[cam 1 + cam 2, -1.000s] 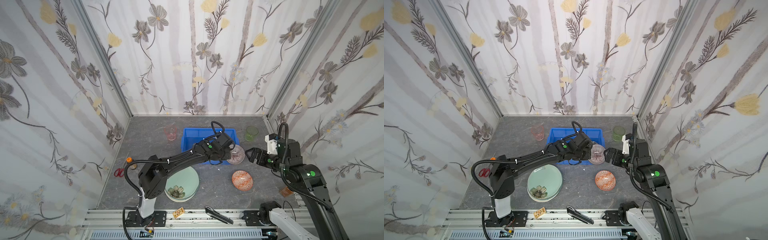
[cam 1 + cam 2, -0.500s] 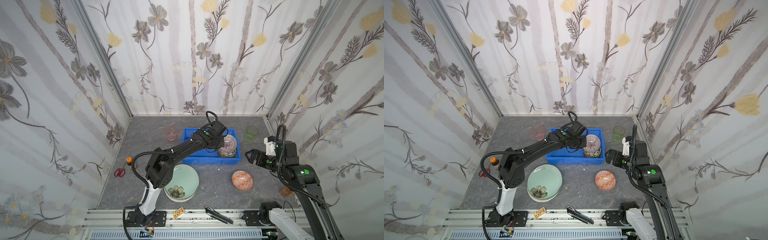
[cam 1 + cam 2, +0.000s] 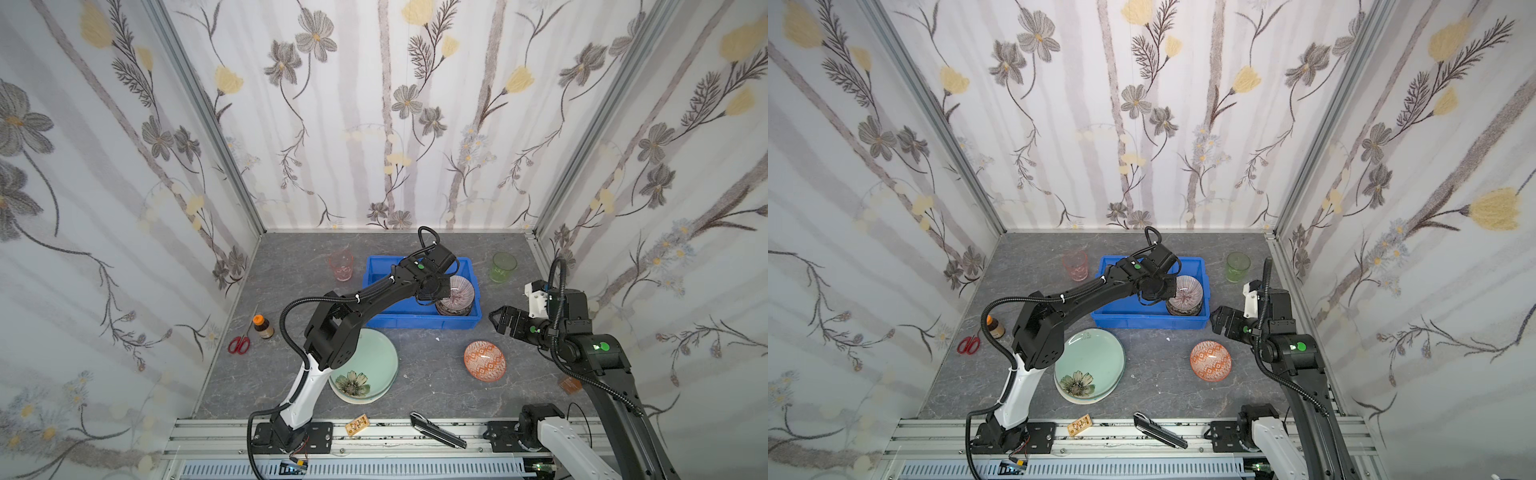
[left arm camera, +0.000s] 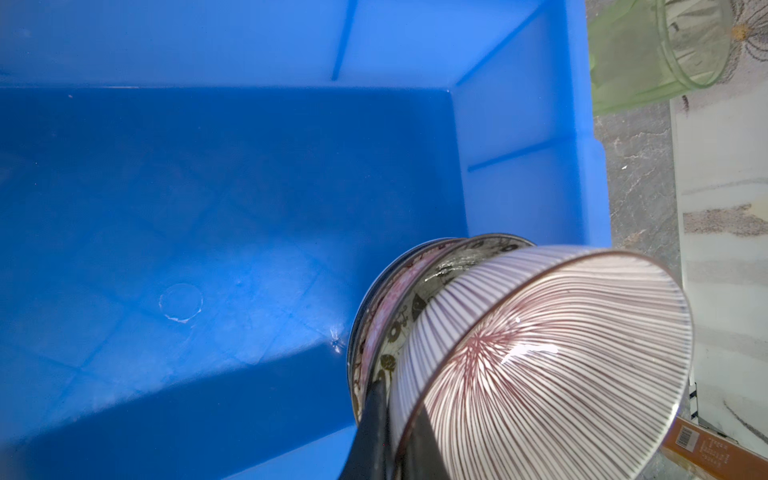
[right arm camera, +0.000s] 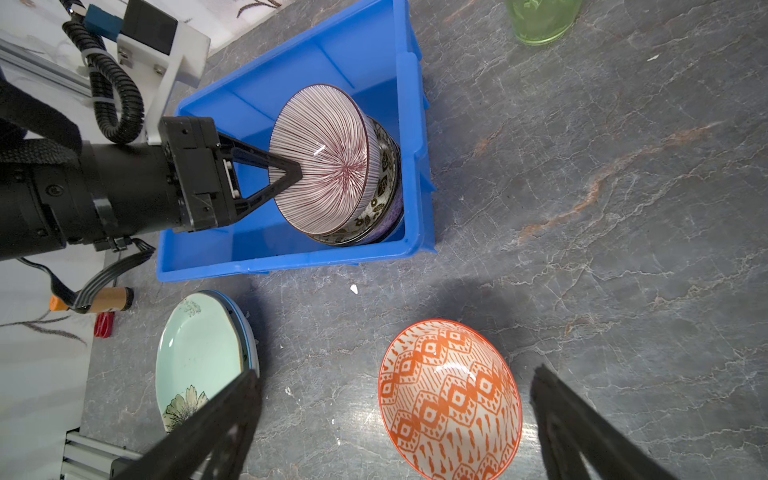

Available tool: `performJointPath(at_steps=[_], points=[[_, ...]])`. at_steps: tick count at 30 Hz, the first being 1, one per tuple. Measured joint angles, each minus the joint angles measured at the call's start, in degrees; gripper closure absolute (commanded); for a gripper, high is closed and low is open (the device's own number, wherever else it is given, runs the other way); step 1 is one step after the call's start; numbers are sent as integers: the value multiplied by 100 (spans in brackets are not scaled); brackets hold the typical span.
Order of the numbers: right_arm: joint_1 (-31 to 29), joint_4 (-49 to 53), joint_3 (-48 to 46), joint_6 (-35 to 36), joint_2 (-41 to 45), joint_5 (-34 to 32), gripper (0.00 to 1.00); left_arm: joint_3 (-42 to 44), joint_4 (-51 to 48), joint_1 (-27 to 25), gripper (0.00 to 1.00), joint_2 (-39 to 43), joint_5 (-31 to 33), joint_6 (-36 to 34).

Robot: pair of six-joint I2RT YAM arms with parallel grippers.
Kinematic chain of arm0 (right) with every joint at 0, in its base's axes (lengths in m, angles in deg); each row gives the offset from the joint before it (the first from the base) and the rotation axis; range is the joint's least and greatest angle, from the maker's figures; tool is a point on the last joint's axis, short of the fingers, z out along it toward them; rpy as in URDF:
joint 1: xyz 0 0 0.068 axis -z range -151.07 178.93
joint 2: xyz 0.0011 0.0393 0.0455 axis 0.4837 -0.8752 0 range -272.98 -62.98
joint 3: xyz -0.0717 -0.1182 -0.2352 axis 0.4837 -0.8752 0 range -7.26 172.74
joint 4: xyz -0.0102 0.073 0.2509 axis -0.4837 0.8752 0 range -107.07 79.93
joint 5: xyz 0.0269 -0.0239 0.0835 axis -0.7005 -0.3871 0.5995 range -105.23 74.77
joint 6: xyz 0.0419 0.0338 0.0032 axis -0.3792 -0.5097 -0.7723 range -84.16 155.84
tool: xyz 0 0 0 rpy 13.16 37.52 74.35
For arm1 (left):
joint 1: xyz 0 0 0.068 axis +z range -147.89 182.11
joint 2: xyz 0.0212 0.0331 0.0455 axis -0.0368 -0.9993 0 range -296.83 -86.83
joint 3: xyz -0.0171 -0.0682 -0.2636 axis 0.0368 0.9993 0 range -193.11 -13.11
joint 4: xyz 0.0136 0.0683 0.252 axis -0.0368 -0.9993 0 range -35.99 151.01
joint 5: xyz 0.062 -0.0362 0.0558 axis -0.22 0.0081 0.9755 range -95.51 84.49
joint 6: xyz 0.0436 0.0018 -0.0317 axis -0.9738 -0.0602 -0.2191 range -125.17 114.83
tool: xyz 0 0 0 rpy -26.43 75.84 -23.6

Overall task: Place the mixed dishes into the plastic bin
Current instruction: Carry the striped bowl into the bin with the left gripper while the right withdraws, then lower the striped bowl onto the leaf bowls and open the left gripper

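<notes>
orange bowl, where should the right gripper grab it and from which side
Take the rim of the orange bowl, one finger inside and one outside, coming down from above on the side nearest the right gripper. It sits mouth up, touching nothing else, and its walls flare, so a pinch on the thin rim looks surer than spanning it.
</notes>
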Motion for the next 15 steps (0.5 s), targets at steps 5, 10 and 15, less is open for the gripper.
performJointPath(at_steps=[5,10,15], points=[[11,-11,-7,9,-4,15,0,-33,-22,-4,100,-31,-28,0],[24,-42,-57,11,-17,90,0,-33,-26,-11,100,-109,-107,0],[26,-63,-107,9,-44,142,0,-33,-28,-11,100,-146,-129,0]])
